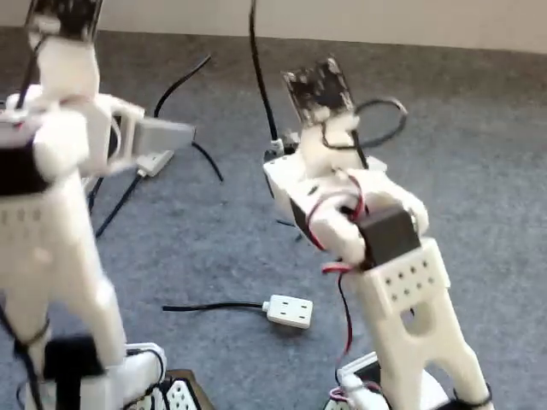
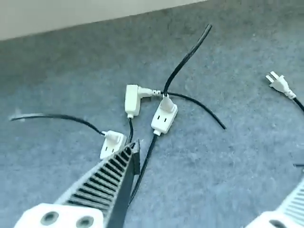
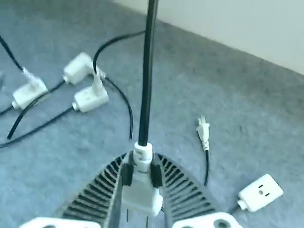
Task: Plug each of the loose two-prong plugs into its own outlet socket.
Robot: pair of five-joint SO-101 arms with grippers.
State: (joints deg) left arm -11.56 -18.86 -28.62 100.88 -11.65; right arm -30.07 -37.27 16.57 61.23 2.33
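Observation:
My right gripper [image 3: 141, 165] is shut on a white two-prong plug [image 3: 141, 192], held off the carpet; its black cord [image 3: 148, 71] runs away from it. Beyond lie a loose white plug [image 3: 203, 129] and a free white outlet socket [image 3: 260, 192]. In the high view another socket [image 1: 289, 311] rests near the front, between the arms, and the right gripper [image 1: 289, 162] hangs mid-table. My left gripper [image 2: 213, 180] stands open above two sockets [image 2: 164, 117] [image 2: 113, 144] that each hold a plug. A loose plug [image 2: 278, 83] lies off to the side.
A third white socket, on its side with a plug in it, lies beside the filled sockets. Black cords [image 1: 184, 85] trail over the grey carpet at the back left. A pale wall [image 3: 247, 23] bounds the carpet at the far side.

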